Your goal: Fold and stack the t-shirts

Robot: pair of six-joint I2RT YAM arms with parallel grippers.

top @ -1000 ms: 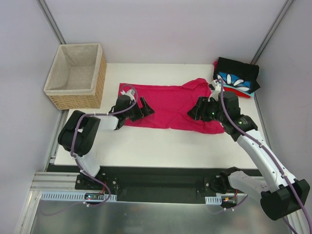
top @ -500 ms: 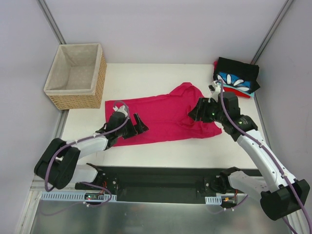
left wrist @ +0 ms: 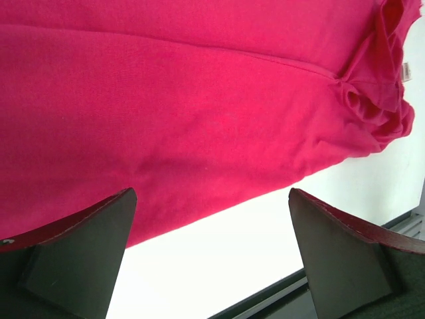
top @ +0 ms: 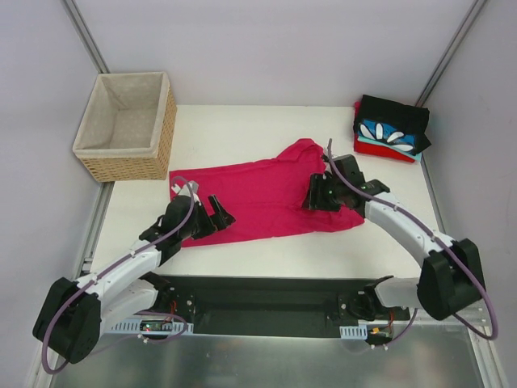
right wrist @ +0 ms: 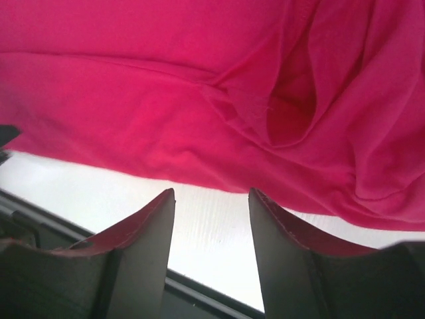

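Left gripper [top: 215,220] gapes wide over the spread magenta-pink cloth t-shirt [top: 258,198]; right gripper [top: 313,198] stands half-parted above its rumpled end (nothing between either pair of fingers).

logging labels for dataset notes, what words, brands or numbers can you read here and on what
No text can be read in any view.
A white tag on the bunched end of the pink t-shirt: too small and blurred to read.
White shapes on the folded black t-shirt: a petal print, not letters.
The wicker basket: no label shows.
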